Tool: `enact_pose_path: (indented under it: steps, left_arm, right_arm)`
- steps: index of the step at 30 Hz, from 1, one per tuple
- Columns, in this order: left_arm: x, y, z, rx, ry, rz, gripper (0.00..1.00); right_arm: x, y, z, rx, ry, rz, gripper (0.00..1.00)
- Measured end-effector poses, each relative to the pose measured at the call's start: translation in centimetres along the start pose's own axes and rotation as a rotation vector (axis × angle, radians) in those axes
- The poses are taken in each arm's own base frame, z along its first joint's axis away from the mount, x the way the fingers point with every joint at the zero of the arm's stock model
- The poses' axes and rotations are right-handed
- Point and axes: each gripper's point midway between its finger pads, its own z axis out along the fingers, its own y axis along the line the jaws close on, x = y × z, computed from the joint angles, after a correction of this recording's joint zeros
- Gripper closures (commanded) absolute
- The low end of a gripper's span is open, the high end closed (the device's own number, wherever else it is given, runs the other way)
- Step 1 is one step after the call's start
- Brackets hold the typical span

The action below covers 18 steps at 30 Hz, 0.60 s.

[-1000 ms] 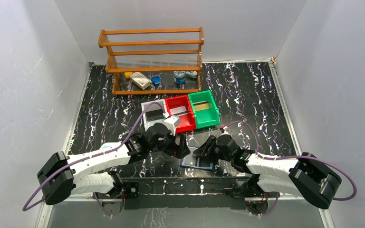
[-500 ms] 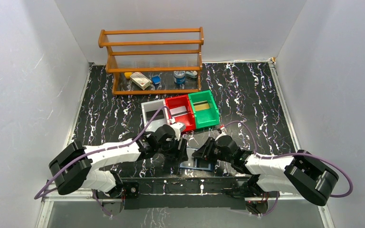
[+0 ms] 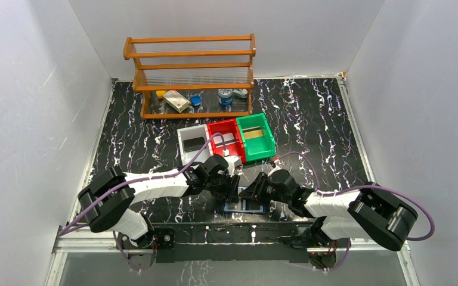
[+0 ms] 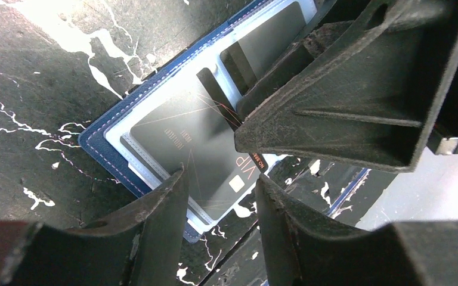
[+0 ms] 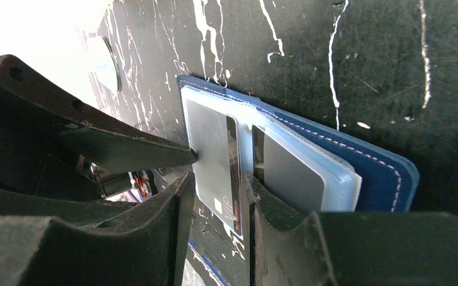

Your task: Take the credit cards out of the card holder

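The card holder (image 3: pixel 247 207) lies open near the table's front edge, navy outside (image 4: pixel 102 156) with clear sleeves. A dark card marked VIP (image 4: pixel 200 149) sticks partly out of a sleeve. My left gripper (image 3: pixel 232 192) is open, its jaws (image 4: pixel 219 179) either side of the card's free corner. My right gripper (image 3: pixel 253 192) is narrowly open on the holder's middle, and its black fingers (image 4: pixel 346 101) show in the left wrist view. In the right wrist view the VIP card (image 5: pixel 214 156) runs between the right gripper's (image 5: pixel 216 185) jaws, the navy holder (image 5: pixel 381 173) lies to the right, and a left fingertip (image 5: pixel 188 156) touches the card's edge.
Grey (image 3: pixel 185 136), red (image 3: pixel 234 154) and green (image 3: pixel 267 138) bins stand just behind the grippers. A wooden rack (image 3: pixel 191 71) with small items is at the back. The table's front rail (image 3: pixel 250 229) runs right in front of the holder. White walls enclose the sides.
My left gripper has moved down to the card holder's left end. The right gripper has stayed on the holder, shifting slightly left.
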Motion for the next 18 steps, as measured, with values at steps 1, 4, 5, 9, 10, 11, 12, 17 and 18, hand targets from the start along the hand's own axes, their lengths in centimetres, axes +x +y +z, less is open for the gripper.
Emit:
enact_pose_path:
  steps: [1,4,5,9,10,11,12,17,18]
  left_arm:
    - [0.13,0.08,0.12,-0.002,0.006,-0.001,0.59]
    - [0.25,0.08,0.31,0.002,0.014,-0.003,0.6]
    - [0.26,0.09,0.36,0.003,0.015,-0.004,0.6]
    - [0.25,0.09,0.36,0.003,0.015,-0.005,0.6]
    - [0.25,0.09,0.36,0.003,0.015,-0.005,0.6]
    - [0.26,0.1,0.36,0.003,0.015,-0.006,0.6]
    - [0.26,0.1,0.36,0.003,0.015,-0.006,0.61]
    - [0.28,0.1,0.35,0.004,0.014,-0.008,0.61]
    - [0.29,0.1,0.35,0.004,0.014,-0.008,0.61]
  right_arm:
    - [0.04,0.03,0.03,-0.002,0.002,0.0,0.58]
    - [0.08,0.06,0.1,-0.005,0.006,0.0,0.59]
    - [0.1,0.05,0.12,-0.005,0.008,0.0,0.6]
    - [0.13,-0.03,0.19,-0.004,0.012,0.003,0.66]
    - [0.16,-0.03,0.22,-0.005,0.014,0.003,0.67]
    - [0.19,-0.03,0.25,-0.006,0.016,0.002,0.69]
    - [0.23,-0.03,0.27,-0.007,0.019,0.001,0.72]
    - [0.53,-0.08,0.4,-0.011,0.036,-0.003,0.82]
    - [0.58,-0.18,0.44,-0.008,0.038,-0.002,0.82]
